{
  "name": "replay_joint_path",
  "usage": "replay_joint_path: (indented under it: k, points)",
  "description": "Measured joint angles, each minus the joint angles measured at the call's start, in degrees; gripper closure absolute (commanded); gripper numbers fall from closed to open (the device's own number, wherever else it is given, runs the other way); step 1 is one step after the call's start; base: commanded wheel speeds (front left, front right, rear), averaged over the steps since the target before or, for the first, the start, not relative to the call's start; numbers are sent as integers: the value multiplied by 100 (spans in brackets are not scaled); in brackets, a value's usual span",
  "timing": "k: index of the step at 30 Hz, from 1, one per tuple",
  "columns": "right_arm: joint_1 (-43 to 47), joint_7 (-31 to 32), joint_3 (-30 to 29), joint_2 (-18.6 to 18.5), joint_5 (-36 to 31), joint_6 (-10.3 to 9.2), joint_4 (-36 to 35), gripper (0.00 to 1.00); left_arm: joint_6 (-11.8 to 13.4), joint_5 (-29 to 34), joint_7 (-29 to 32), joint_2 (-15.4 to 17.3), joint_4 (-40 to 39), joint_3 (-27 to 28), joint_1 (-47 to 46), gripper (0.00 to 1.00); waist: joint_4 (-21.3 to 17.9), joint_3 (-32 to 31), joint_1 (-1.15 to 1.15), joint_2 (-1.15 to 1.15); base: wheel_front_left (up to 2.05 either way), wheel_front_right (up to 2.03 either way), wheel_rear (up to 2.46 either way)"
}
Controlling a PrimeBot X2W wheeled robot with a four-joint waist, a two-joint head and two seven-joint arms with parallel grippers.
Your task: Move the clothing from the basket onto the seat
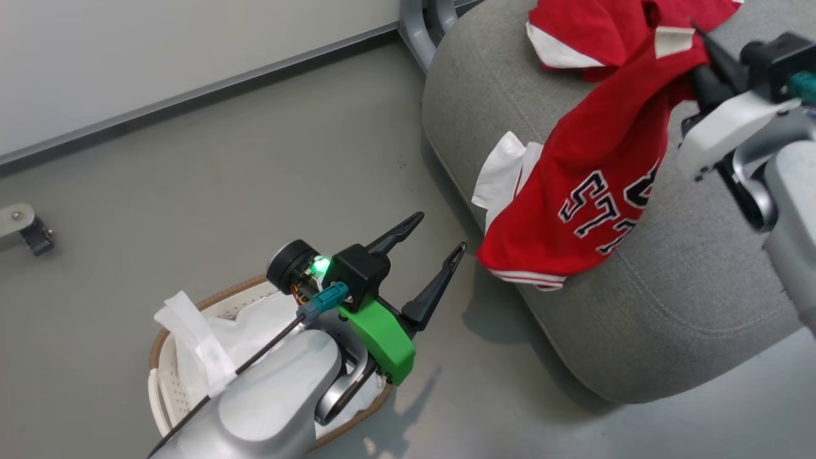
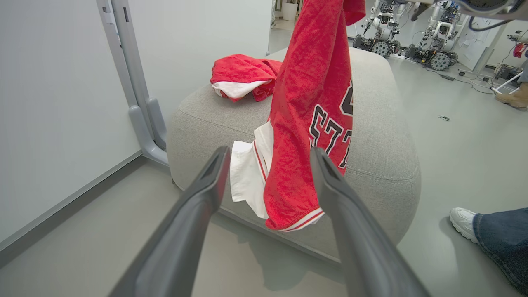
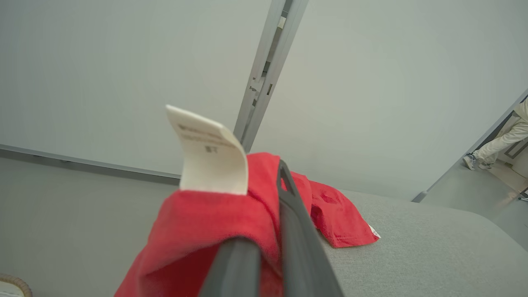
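Observation:
My right gripper (image 1: 701, 54) is shut on the top of the red jersey (image 1: 593, 191), which hangs down over the front of the grey seat (image 1: 669, 299) with its lettering showing. In the right wrist view the fingers (image 3: 288, 214) pinch the jersey (image 3: 198, 231) just under its white label (image 3: 210, 161). A second red garment (image 1: 586, 29) lies crumpled on the seat's far end. The basket (image 1: 236, 291) stands on the floor at lower left, holding its white liner (image 1: 191, 331). My left gripper (image 1: 438, 234) hovers open above the basket, empty, pointing at the seat (image 2: 383, 136).
A grey metal post foot (image 1: 421, 25) stands behind the seat by the wall. A small caster (image 1: 25, 231) sits at the far left. A person's shoe and jeans leg (image 2: 466, 222) are on the floor right of the seat. Other robots (image 2: 412, 41) stand far behind.

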Motion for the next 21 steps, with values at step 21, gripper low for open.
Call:
replay_joint_path:
  k: [21]
  points:
    - [-3628, 1414, -1493, -2127, -1152, 0, 775, 100, 350, 490, 151, 237, -909, -130, -293, 0, 946, 1224, 0, 0, 0, 0, 0]
